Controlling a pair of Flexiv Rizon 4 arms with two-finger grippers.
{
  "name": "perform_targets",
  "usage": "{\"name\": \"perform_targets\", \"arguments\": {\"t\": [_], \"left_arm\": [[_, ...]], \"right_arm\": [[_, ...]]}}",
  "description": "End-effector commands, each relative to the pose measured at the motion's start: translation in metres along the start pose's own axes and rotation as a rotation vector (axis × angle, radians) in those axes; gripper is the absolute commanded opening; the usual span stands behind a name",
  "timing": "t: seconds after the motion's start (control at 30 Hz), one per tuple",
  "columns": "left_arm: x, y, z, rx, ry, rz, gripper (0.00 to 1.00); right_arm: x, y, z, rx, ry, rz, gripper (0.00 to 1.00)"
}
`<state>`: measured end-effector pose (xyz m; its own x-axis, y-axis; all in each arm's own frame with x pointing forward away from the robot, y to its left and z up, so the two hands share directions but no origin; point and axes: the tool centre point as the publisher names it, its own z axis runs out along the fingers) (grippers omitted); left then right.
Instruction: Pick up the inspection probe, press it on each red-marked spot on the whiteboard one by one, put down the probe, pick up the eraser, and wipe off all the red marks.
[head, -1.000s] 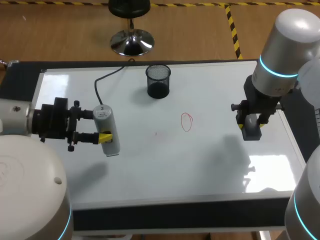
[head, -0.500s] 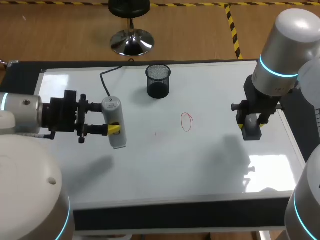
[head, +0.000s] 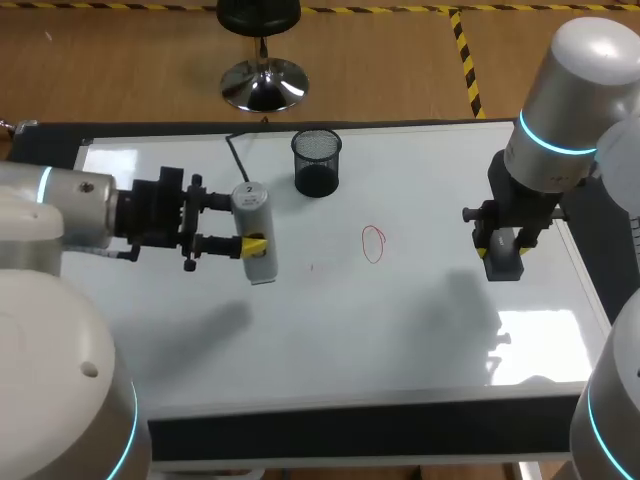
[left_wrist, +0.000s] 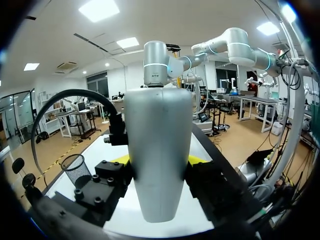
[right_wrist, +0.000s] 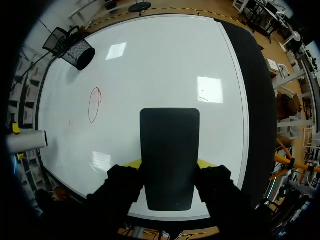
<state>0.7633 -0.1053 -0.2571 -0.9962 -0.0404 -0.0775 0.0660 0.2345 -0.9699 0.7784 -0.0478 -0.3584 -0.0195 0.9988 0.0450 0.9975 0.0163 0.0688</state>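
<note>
The whiteboard (head: 400, 340) is the biggest thing here: a glossy white sheet in a dark frame. It covers most of the table, with soft patches of ceiling glare on it. No writing shows on its surface apart from the two red marks.

The black mesh cup (head: 317, 162) stands upright near the board's far edge, and it serves as the landmark for the rest.

The left arm (head: 60, 215) comes in from the cup's left, and the right arm (head: 575, 100) stands well off to the cup's right.

The left gripper (head: 255, 244) sits just left of the cup and a little nearer the robot. Its yellow tips are clamped on either side of the inspection probe (head: 253, 225), a pale grey cylinder that tapers to one end. The probe's round cap carries a small dark printed figure. The probe's narrow end is clear of the board.

The right gripper (head: 498, 243) is far to the cup's right, near the board's right edge. Its fingers are closed around the eraser (head: 503, 262), a dark rectangular block with no label showing. A yellow tip peeks out on each side of the eraser in the right wrist view.

The larger red mark (head: 373, 243) is a thin hand-drawn oval lying right of the cup and nearer the robot, between the two grippers and apart from both.

A thin black cable (head: 237, 148) runs from the probe's cap towards the far edge, just left of the cup.
</note>
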Motion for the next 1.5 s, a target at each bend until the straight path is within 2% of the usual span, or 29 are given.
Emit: {"name": "perform_targets", "arguments": {"t": [0.03, 0.3, 0.63, 0.93, 1.5], "left_arm": [[-0.019, 0.002, 0.015, 0.009, 0.037, 0.005, 0.00], [-0.035, 0.001, 0.040, 0.031, 0.087, 0.014, 0.00], [-0.054, 0.010, 0.070, 0.055, 0.113, -0.003, 0.00], [-0.066, 0.006, 0.099, 0.086, 0.149, 0.003, 0.00], [-0.071, 0.008, 0.140, 0.140, 0.199, -0.009, 0.00]], "right_arm": [[-0.001, 0.000, 0.000, 0.000, 0.002, -0.001, 0.00], [-0.001, 0.000, 0.000, 0.000, 0.002, -0.001, 0.00], [-0.001, 0.000, 0.000, 0.000, 0.002, -0.001, 0.00], [-0.001, 0.000, 0.000, 0.000, 0.002, -0.001, 0.00], [-0.001, 0.000, 0.000, 0.000, 0.002, -0.001, 0.00]]}}
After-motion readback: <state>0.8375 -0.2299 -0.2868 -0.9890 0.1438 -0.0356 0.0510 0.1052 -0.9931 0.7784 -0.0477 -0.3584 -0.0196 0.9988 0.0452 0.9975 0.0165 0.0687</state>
